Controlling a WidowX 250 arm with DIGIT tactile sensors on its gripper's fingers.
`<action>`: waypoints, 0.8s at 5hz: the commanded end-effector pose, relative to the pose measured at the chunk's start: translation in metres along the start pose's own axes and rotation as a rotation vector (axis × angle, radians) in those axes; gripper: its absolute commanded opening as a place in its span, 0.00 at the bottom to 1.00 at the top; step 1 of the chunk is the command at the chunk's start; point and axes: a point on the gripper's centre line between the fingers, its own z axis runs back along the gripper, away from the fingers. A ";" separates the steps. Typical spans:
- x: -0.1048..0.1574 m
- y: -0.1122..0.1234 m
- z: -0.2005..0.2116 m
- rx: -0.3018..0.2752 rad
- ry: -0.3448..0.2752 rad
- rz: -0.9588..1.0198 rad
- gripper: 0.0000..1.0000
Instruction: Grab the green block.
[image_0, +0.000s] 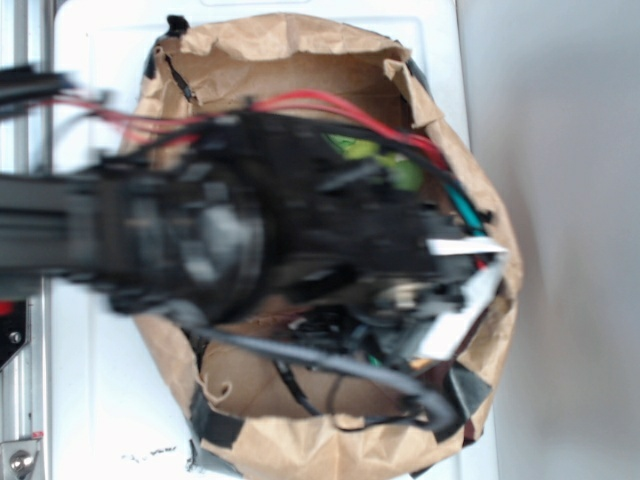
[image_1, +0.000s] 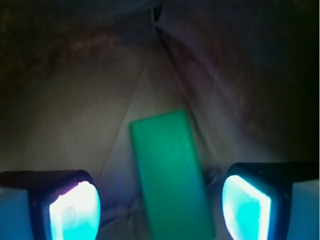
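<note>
In the wrist view the green block lies flat on the brown paper floor of the bag, long side running away from me. My gripper is open, its two glowing cyan pads standing on either side of the block's near end with gaps on both sides. In the exterior view the blurred black arm and gripper reach down into the paper bag; the block is hidden there by the arm.
The bag's crumpled walls rise close around the gripper. A yellow-green plush toy shows behind the arm. Red and black cables cross the bag. The bag sits on a white surface.
</note>
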 end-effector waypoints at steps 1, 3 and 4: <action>0.012 0.013 0.009 0.069 -0.008 -0.066 1.00; 0.005 0.004 -0.001 0.096 -0.005 -0.102 1.00; -0.001 0.001 -0.012 0.094 -0.010 -0.106 1.00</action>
